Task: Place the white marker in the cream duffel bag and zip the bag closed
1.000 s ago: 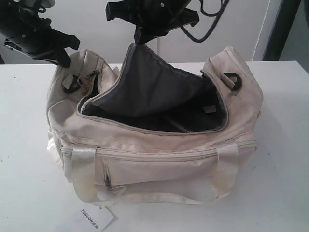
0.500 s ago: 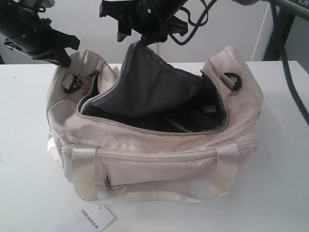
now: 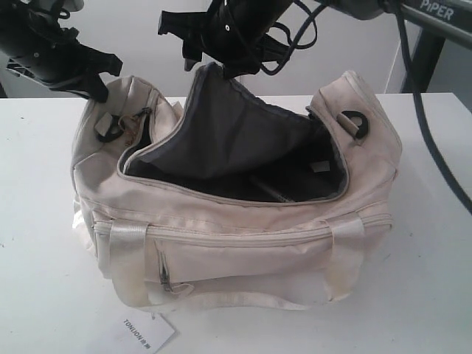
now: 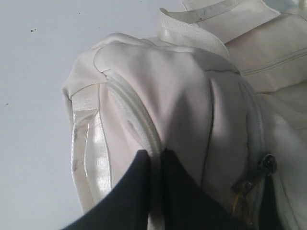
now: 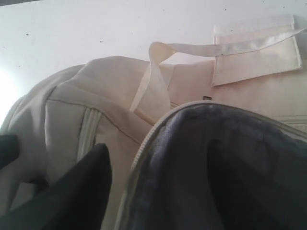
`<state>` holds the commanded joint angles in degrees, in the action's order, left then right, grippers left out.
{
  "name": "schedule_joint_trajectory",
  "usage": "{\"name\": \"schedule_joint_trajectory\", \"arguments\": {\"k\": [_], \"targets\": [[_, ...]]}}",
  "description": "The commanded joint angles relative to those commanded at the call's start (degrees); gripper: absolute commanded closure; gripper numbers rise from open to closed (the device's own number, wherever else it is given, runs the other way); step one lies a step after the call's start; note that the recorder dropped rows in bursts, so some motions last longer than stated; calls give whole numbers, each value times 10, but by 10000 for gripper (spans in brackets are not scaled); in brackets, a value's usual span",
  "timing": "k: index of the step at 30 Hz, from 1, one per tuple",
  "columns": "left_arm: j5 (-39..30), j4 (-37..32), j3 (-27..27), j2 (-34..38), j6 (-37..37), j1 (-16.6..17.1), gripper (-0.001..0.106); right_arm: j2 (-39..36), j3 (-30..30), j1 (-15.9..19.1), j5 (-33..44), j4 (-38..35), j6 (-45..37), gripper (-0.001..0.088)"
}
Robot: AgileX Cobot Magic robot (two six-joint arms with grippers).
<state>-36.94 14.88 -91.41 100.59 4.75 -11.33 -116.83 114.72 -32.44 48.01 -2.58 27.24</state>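
**Bag open, zip not yet run**

The cream duffel bag (image 3: 243, 258) sits mid-surface with its mouth gaping and its dark-lined flap (image 3: 228, 125) standing up at the far side. A slim pale shape in the dark bottom looks like the white marker (image 3: 270, 191), though I cannot be sure.

The left pincer (image 4: 151, 158) is nipped narrow on the bag's far-left end seam. The right pincer (image 3: 209, 65) hangs at the flap's peak with jaws wide, holding nothing.

Risks, as I judge them:
- The loose flap may flop inward and catch as the zip runs.
- The zip pull (image 3: 135, 119) at the left end is small and easy to miss.
- A hard tug could drag the soft bag if the left hold slips.

The surface (image 3: 44, 280) is plain white, with a paper tag (image 3: 144, 333) at its near edge. A white wall (image 3: 354, 37) stands behind.
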Motion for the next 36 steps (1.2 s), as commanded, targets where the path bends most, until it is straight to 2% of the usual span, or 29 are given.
{"name": "schedule_joint_trajectory", "arguments": {"k": [4, 7, 14, 17, 21, 36], "targets": [[0, 0, 0, 0, 0, 0, 1053, -9, 0, 0, 14, 0, 0, 316], [0, 0, 0, 0, 0, 0, 1053, -16, 0, 0, 23, 0, 0, 372], [0, 0, 0, 0, 0, 0, 1053, -10, 0, 0, 28, 0, 13, 735], [0, 0, 0, 0, 0, 0, 1053, -2, 0, 0, 33, 0, 13, 822], [0, 0, 0, 0, 0, 0, 1053, 16, 0, 0, 43, 0, 13, 856], [0, 0, 0, 0, 0, 0, 1053, 62, 0, 0, 150, 2, -15, 856]]}}
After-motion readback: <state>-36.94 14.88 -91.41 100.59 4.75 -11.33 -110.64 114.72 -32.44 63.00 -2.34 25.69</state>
